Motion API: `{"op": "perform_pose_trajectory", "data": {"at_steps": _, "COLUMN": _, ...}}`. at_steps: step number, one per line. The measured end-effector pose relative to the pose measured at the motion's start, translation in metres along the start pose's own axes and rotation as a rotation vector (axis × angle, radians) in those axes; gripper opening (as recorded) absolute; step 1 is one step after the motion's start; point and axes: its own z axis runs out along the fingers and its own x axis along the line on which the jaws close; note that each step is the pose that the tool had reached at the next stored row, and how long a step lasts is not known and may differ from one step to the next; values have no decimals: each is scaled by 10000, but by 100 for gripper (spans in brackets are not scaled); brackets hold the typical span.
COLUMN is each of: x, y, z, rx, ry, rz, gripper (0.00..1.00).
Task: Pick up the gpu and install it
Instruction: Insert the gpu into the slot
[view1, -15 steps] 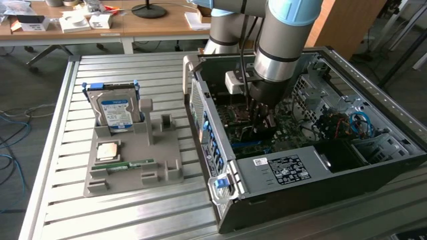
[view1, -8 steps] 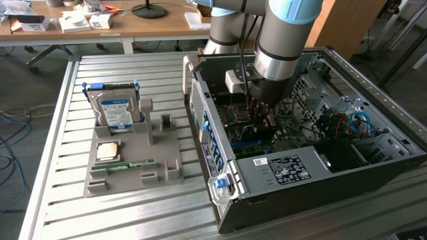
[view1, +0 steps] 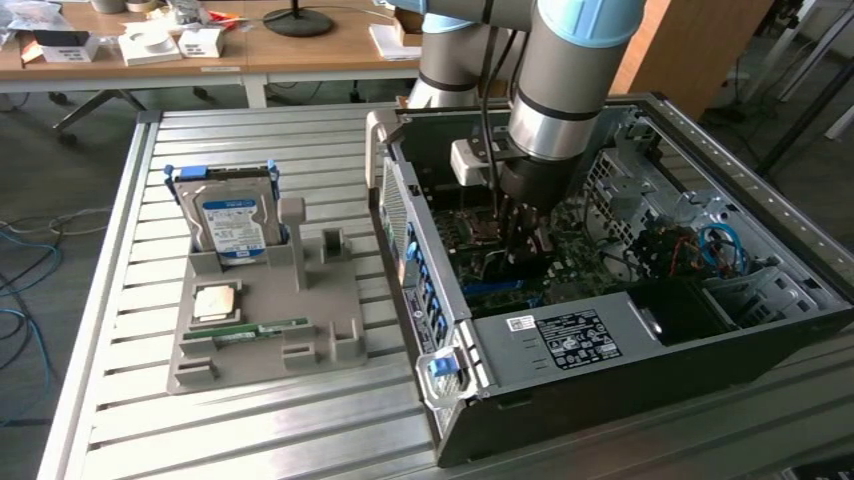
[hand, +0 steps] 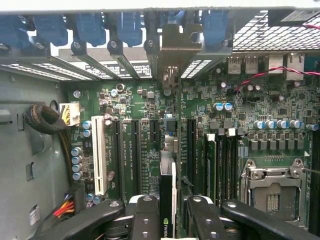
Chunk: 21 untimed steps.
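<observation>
Black two-finger end effector (hand: 169, 202) half closed, clamping thin dark edge-on gpu card (hand: 165, 192) above green motherboard (hand: 125, 100) inside open grey computer case (view1: 561, 330). Hold card upright, square to board, press evenly. Seating depth unclear, possibly partial.

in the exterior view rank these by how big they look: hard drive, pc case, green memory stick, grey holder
1. pc case
2. grey holder
3. hard drive
4. green memory stick
The differences are clear, with no ties.
</observation>
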Motion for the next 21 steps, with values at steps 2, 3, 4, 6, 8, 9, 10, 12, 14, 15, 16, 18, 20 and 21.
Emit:
{"op": "perform_pose_trajectory", "data": {"at_steps": 2, "x": 0, "y": 0, "z": 1, "rx": 4, "ry": -3, "rz": -100, "gripper": 26}}
{"op": "perform_pose_trajectory", "data": {"at_steps": 3, "x": -1, "y": 0, "z": 1, "rx": 4, "ry": -4, "rz": -111, "gripper": 26}}
{"op": "perform_pose_trajectory", "data": {"at_steps": 4, "x": -1, "y": 0, "z": 1, "rx": 4, "ry": -4, "rz": -111, "gripper": 26}}
{"op": "perform_pose_trajectory", "data": {"at_steps": 6, "x": -1, "y": 0, "z": 2, "rx": 5, "ry": -5, "rz": -111, "gripper": 26}}
{"op": "perform_pose_trajectory", "data": {"at_steps": 8, "x": -1, "y": 0, "z": 2, "rx": 4, "ry": -8, "rz": -111, "gripper": 26}}
{"op": "perform_pose_trajectory", "data": {"at_steps": 9, "x": -1, "y": 0, "z": 3, "rx": 5, "ry": -11, "rz": -111, "gripper": 26}}
{"op": "perform_pose_trajectory", "data": {"at_steps": 10, "x": -1, "y": 0, "z": 7, "rx": 7, "ry": -13, "rz": -111, "gripper": 26}}
{"op": "perform_pose_trajectory", "data": {"at_steps": 12, "x": -2, "y": 1, "z": 15, "rx": 6, "ry": -12, "rz": -112, "gripper": 26}}
{"op": "perform_pose_trajectory", "data": {"at_steps": 14, "x": -2, "y": 2, "z": 17, "rx": 5, "ry": -8, "rz": -113, "gripper": 26}}
{"op": "perform_pose_trajectory", "data": {"at_steps": 15, "x": -2, "y": 6, "z": 23, "rx": 6, "ry": -13, "rz": -109, "gripper": 26}}
{"op": "perform_pose_trajectory", "data": {"at_steps": 16, "x": -2, "y": 7, "z": 26, "rx": 6, "ry": -11, "rz": -110, "gripper": 26}}
{"op": "perform_pose_trajectory", "data": {"at_steps": 18, "x": -2, "y": 7, "z": 27, "rx": 6, "ry": -11, "rz": -112, "gripper": 26}}
{"op": "perform_pose_trajectory", "data": {"at_steps": 20, "x": -2, "y": 7, "z": 27, "rx": 6, "ry": -10, "rz": -112, "gripper": 26}}
{"op": "perform_pose_trajectory", "data": {"at_steps": 21, "x": -2, "y": 7, "z": 33, "rx": 8, "ry": -15, "rz": -112, "gripper": 26}}
